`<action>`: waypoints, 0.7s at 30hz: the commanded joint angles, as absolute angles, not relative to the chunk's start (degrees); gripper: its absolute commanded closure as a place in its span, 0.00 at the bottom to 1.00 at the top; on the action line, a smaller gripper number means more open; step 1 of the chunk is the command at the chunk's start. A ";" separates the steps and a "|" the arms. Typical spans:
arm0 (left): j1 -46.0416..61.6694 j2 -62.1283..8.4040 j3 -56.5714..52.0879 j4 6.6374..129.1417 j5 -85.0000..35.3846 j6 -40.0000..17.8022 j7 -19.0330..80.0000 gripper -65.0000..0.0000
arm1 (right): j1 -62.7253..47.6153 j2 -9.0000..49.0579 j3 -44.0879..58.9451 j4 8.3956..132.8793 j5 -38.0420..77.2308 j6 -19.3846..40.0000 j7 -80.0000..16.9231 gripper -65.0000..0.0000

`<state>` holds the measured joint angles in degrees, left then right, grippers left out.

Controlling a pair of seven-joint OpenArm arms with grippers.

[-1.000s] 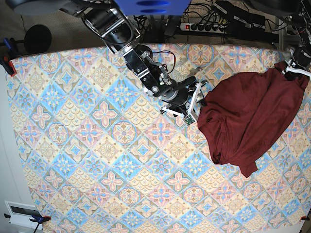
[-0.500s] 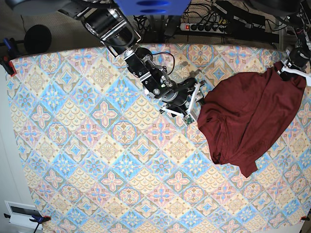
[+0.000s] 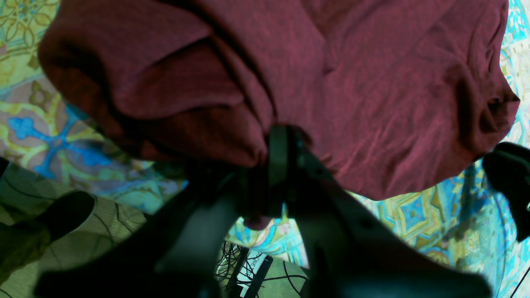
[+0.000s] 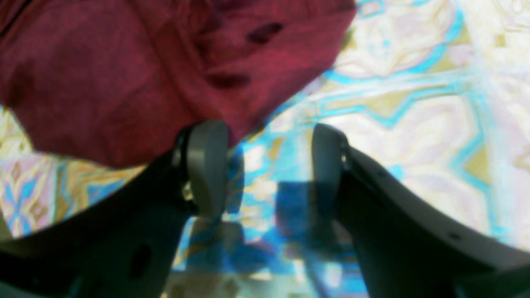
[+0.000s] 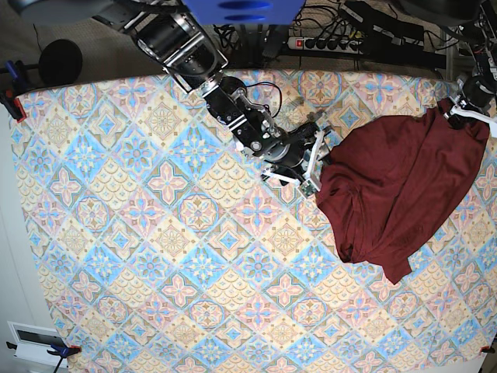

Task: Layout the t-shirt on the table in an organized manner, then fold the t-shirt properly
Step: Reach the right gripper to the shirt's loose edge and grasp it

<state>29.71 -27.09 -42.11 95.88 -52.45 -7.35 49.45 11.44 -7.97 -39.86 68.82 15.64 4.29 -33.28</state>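
Note:
The dark maroon t-shirt (image 5: 400,186) lies crumpled on the right side of the table (image 5: 140,233), bunched and partly doubled over itself. My left gripper (image 5: 466,113) is at the shirt's far right corner, shut on a pinch of the fabric; in the left wrist view the t-shirt (image 3: 372,82) hangs bunched from the closed left gripper (image 3: 275,161). My right gripper (image 5: 314,159) stands open at the shirt's left edge. In the right wrist view the right gripper (image 4: 267,165) has bare tablecloth between its fingers, and one finger (image 4: 207,165) sits right at the hem of the t-shirt (image 4: 124,82).
A power strip (image 5: 326,43) and cables lie beyond the table's far edge. A black round object (image 5: 60,62) is at the far left, red clamps (image 5: 12,101) hold the cloth, and a white device (image 5: 31,338) sits at the near left corner.
My right gripper has edged a little toward the shirt's left edge, its jaws a touch wider. The left gripper still holds the far corner, almost unmoved.

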 commanded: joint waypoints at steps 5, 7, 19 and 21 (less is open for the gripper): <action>29.85 -27.12 -42.59 96.84 -52.97 -7.69 48.75 1.00 | 12.70 -9.00 -43.65 68.88 16.31 4.70 -31.96 0.52; 30.02 -27.03 -42.59 96.84 -52.97 -7.69 48.75 1.00 | 13.14 -9.00 -45.05 68.00 16.22 4.70 -30.90 0.55; 30.11 -27.03 -42.59 96.84 -52.97 -7.69 48.75 1.00 | 14.64 -9.00 -48.75 63.96 16.31 4.70 -24.84 0.98; 30.02 -27.03 -42.59 96.84 -52.97 -7.69 48.75 1.00 | 14.64 -9.00 -48.22 64.57 16.31 4.70 -25.10 1.00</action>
